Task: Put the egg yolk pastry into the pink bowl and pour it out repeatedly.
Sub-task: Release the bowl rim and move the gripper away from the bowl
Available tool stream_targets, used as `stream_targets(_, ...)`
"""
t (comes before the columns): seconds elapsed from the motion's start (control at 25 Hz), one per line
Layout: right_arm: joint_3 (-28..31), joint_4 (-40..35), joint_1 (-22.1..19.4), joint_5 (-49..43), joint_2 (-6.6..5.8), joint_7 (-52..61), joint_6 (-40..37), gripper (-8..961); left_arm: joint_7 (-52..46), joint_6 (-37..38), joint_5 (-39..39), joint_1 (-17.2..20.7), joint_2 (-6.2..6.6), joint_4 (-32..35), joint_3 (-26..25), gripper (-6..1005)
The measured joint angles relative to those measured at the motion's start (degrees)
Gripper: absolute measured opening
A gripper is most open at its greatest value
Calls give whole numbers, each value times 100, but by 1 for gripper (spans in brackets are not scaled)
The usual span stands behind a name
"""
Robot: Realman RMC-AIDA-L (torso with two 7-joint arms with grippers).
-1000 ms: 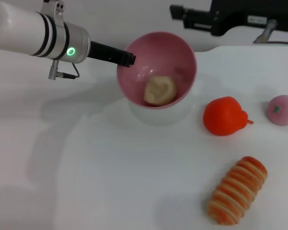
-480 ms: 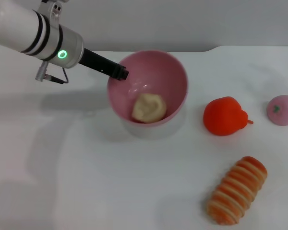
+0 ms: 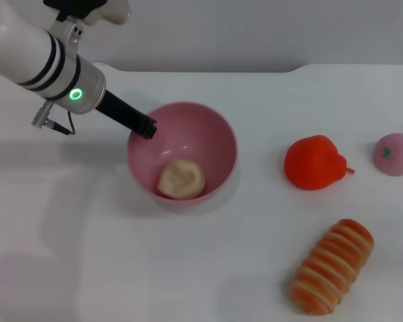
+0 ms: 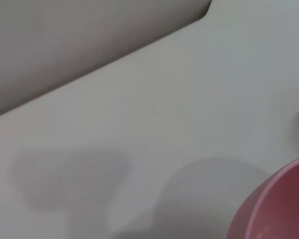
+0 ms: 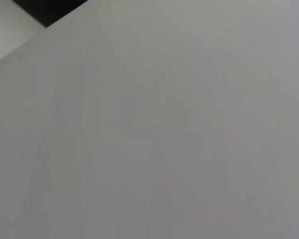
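The pink bowl (image 3: 211, 144) sits low over the white table, left of centre in the head view, its opening facing up and slightly toward me. The egg yolk pastry (image 3: 181, 180), a pale cream lump, lies inside it at the bottom. My left gripper (image 3: 148, 129) is shut on the bowl's left rim, with the arm reaching in from the upper left. A piece of the bowl's rim also shows in the left wrist view (image 4: 279, 204). My right gripper is out of view; its wrist view shows mostly plain grey wall.
An orange-red fruit (image 3: 316, 162) lies right of the bowl, and a small pink fruit with a green stem (image 3: 395, 153) is at the far right. An orange-and-cream striped bread roll (image 3: 332, 267) lies at the front right. The table's back edge runs behind the bowl.
My left arm has carried the bowl down and to the left, and the bowl has turned from tilted toward me to nearly level. The pastry has stayed inside.
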Motion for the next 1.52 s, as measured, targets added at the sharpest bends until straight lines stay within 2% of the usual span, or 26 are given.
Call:
stream_targets(0.2,66,176,31,12,-12,24,-146,580,-1,9,8,58,-5,-13,34,35)
stream_targets(0.64,75,181,300,6,-23,109,-377,580,58,-47,28,430,-70,-176,57,35)
stream_targets(1.4,101,254,337,-2,-26,187,-380,579,11,19,28,386,-57,-186,36,34)
stream_targets(1.52,134,259,325,4,-29,192,-383,579,7,59,24,382,-57,-167,4,116)
